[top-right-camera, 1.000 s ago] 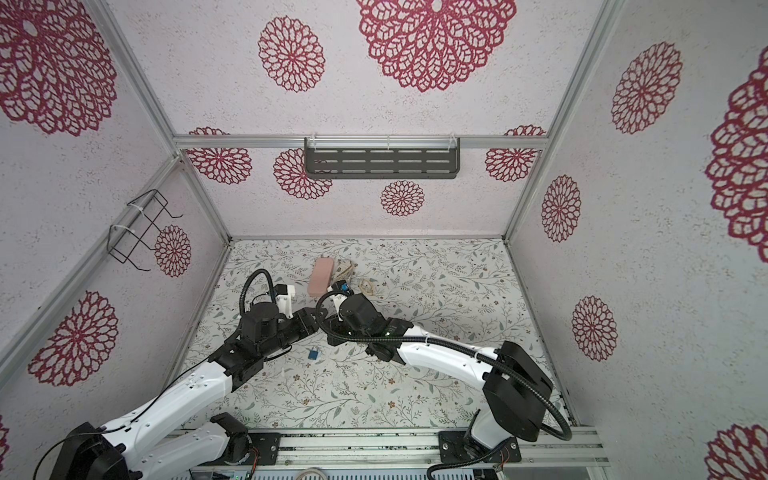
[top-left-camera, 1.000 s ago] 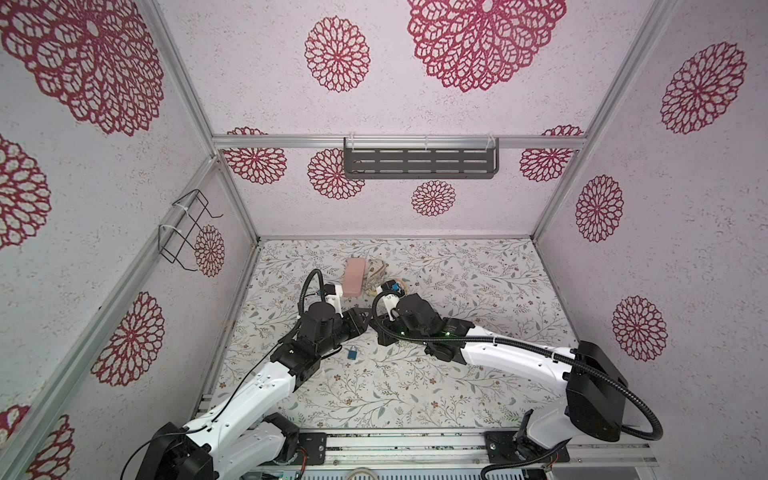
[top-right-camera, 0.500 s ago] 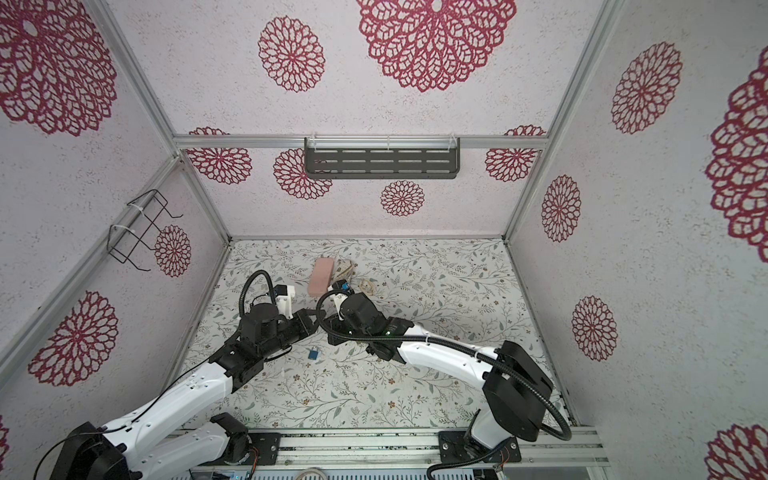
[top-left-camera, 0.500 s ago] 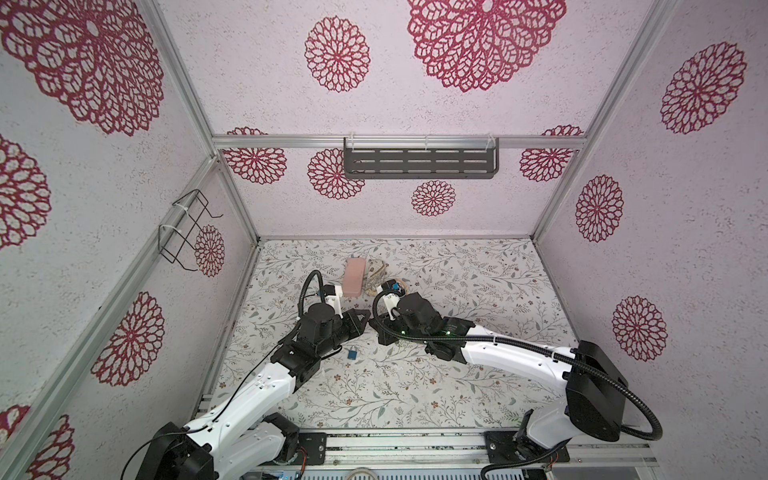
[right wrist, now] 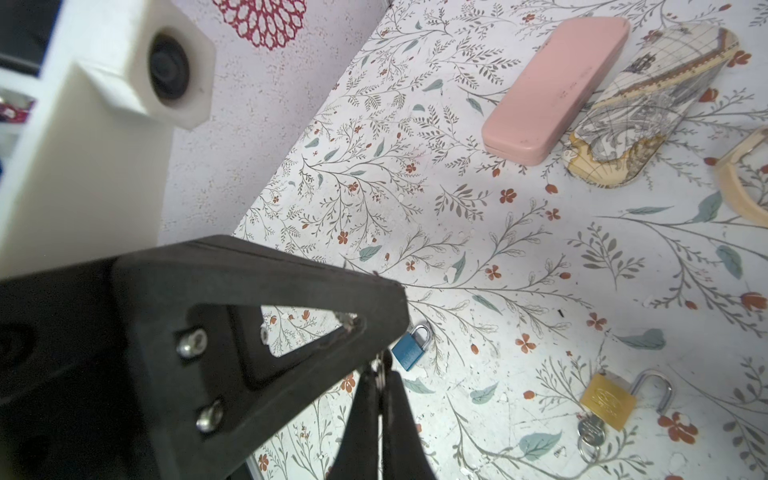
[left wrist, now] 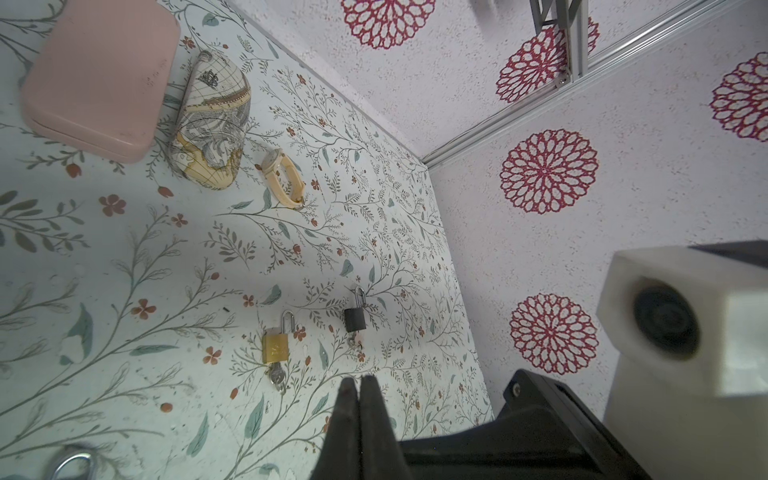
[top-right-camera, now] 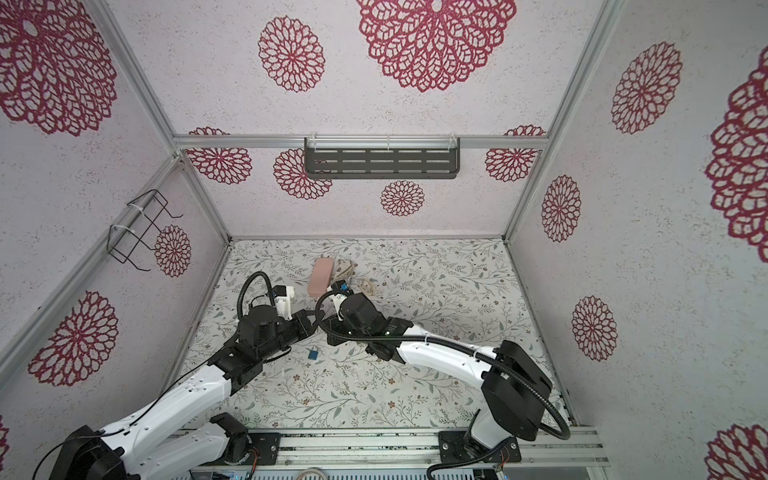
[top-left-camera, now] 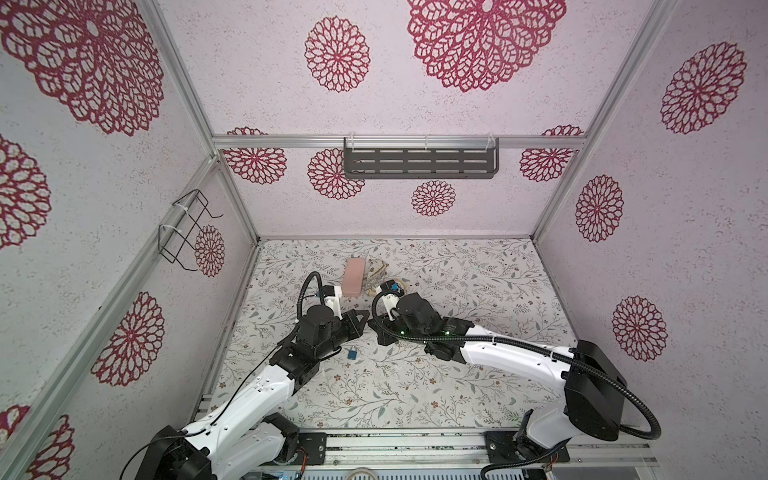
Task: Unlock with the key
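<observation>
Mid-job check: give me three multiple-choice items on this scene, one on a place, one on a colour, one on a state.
1. Where does the blue padlock lie? A. on the table beside the left arm; B. on the wall shelf; C. in the wire basket.
2. What colour is the hard case beside the map-print pouch? A. green; B. pink; C. black.
3. How is the left pincer? A. shut; B. wide open; C. out of view.
Key: 1 A, seen there in both top views; 2 B, pink in both wrist views; 3 A, fingers pressed together in the left wrist view.
</observation>
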